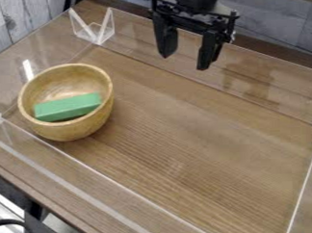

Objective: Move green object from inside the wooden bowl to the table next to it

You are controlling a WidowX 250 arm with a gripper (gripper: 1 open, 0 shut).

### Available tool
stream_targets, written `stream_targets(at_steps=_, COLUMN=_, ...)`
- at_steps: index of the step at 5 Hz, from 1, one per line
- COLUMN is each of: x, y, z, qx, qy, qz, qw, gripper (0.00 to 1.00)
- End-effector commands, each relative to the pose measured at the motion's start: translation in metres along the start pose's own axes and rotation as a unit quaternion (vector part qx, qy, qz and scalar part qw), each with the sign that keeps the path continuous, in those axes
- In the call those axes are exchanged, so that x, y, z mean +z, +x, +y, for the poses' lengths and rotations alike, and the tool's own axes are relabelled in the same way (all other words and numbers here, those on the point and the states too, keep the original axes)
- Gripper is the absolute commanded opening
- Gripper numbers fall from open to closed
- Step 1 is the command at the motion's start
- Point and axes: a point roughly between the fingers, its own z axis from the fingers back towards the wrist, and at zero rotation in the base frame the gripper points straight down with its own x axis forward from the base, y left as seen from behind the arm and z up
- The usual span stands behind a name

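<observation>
A bright-green bar-shaped block [68,107] lies flat inside the round light-tan wooden bowl [99,118], which stands on the brown wood-grain table [198,136] at the left. My black gripper [185,52] hangs at the top of the view, well to the right of and beyond the bowl, pointing down. Its two fingers stand apart with nothing between them, so it is open. It touches neither the bowl nor the block.
Clear acrylic walls [148,201] run round the table's edges, with a clear bracket [94,29] at the back left corner. Bare tabletop stretches to the right of and in front of the bowl.
</observation>
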Motion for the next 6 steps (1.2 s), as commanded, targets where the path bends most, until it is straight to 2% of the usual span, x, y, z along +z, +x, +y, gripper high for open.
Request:
stream_targets(at_steps=1, x=0.002, y=-0.006, z=0.005, qx=-0.001, qy=-0.002, qz=0.010, qw=0.9999, gripper=1.00)
stream_targets(at_steps=2, x=-0.007, y=-0.021, z=0.017, qx=-0.009, qy=-0.003, qz=0.020, qw=0.9998, gripper=1.00)
stream_targets(at_steps=3, x=-0.010, y=-0.045, z=0.047, qx=-0.060, qy=0.001, qz=0.016, qw=0.9981, gripper=1.00)
stream_targets(at_steps=4, x=-0.017, y=-0.060, z=0.091, qx=-0.120, qy=0.010, qz=0.002, qw=0.9927, gripper=1.00)
stream_targets(at_steps=5, x=-0.026, y=-0.068, z=0.131, qx=-0.152, qy=0.025, qz=-0.005, qw=0.9881, gripper=1.00)
stream_targets(at_steps=6, x=-0.034, y=-0.075, z=0.148, qx=-0.131, qy=0.027, qz=-0.006, qw=0.9910, gripper=1.00)
